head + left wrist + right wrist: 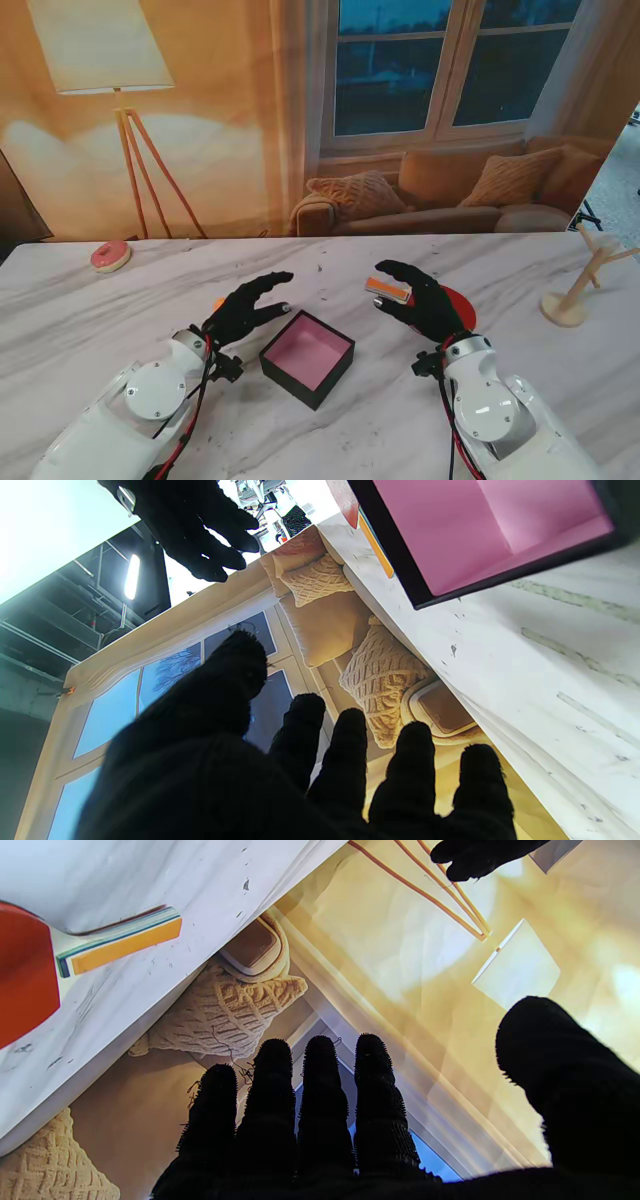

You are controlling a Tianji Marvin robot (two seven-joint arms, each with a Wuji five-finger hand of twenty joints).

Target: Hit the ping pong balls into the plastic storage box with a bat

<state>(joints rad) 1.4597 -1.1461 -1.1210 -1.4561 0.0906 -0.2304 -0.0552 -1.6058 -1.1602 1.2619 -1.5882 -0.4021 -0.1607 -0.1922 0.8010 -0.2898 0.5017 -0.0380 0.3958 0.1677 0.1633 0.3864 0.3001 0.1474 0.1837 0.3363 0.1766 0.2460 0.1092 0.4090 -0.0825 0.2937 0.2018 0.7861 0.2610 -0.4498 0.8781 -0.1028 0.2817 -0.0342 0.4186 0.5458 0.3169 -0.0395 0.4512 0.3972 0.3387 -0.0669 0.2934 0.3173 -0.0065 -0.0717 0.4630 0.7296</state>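
The black-walled square storage box with a pink inside [307, 357] sits on the white marbled table [90, 320] between the two arms, mouth up, which suits it as a target that balls can be knocked into from either side. The red-faced ping pong bat with an orange-striped wooden handle [389, 290] lies flat on the table just right of the box, its handle pointing toward the box. The black-gloved right hand [425, 298] hovers over it with fingers spread and thumb wide; the right wrist view shows the bat [75, 952] lying free on the marble, so this hand holds nothing, and it looks placed for a grasp at the handle. The black-gloved left hand [245, 308] also hangs empty with fingers apart, just left of the box. A small orange shape [217, 302] peeps out beside it, perhaps a ball; I cannot tell for sure.
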